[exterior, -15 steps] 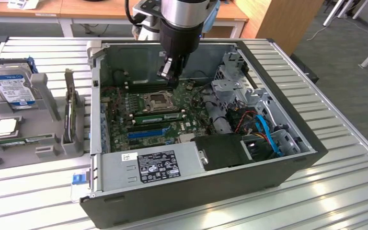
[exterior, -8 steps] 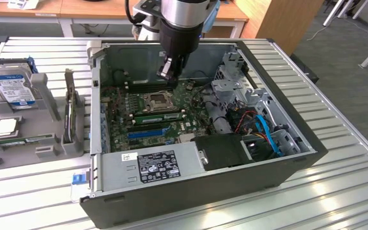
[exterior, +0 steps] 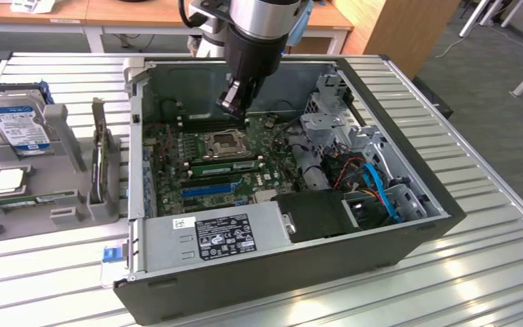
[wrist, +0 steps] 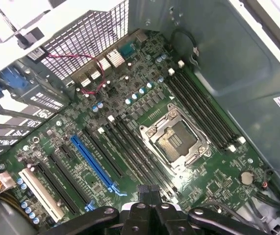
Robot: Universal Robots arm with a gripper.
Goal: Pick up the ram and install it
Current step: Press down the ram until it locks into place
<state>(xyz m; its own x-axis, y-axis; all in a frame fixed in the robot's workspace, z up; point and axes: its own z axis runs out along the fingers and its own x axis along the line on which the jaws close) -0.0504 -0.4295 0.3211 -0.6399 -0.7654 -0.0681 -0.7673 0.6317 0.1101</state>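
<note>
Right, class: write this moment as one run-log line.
place: gripper inside computer case | gripper: shut, above motherboard near processor socket | ram in grip: no

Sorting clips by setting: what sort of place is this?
Probably a lab or office workshop for computer assembly: an open PC case on a slatted metal bench, a hard drive in a holder, wooden desks behind.

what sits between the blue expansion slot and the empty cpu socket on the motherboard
In the wrist view, a bank of long black memory slots runs between the bright blue expansion slot and the square metal-framed CPU socket.
</note>
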